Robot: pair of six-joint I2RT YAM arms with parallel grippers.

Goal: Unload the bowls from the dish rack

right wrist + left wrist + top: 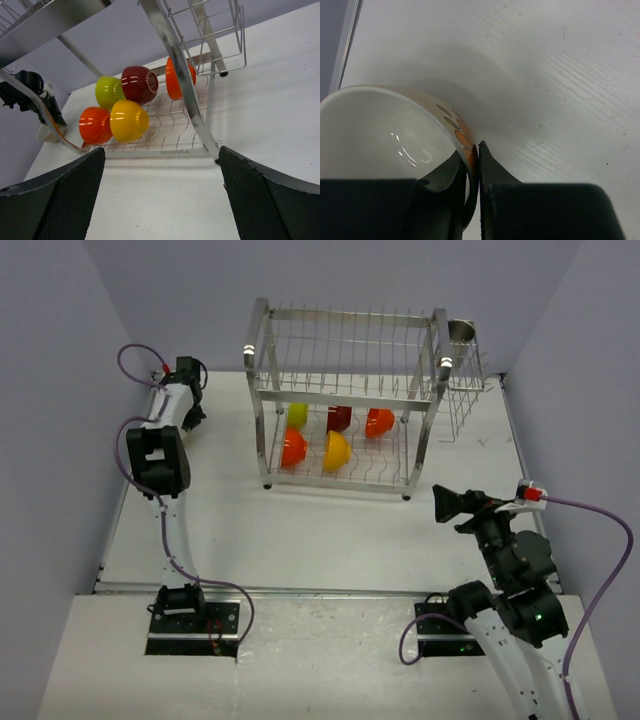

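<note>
The dish rack (350,400) stands at the back middle of the table. On its lower tier sit a lime-green bowl (297,415), a dark red bowl (339,418), an orange-red bowl (379,422), an orange bowl (293,447) and a yellow bowl (336,450). My left gripper (474,150) is shut on the rim of a whitish bowl with an orange pattern (380,130), low over the table at the far left, away from the rack. My right gripper (161,150) is open and empty, in front of the rack's right front corner, facing the yellow bowl (128,120) and orange bowl (95,125).
A small metal cup (462,332) sits in the wire side basket (460,405) on the rack's right. The rack's steel front post (180,80) crosses the right wrist view. The table's left edge (347,45) runs close to the held bowl.
</note>
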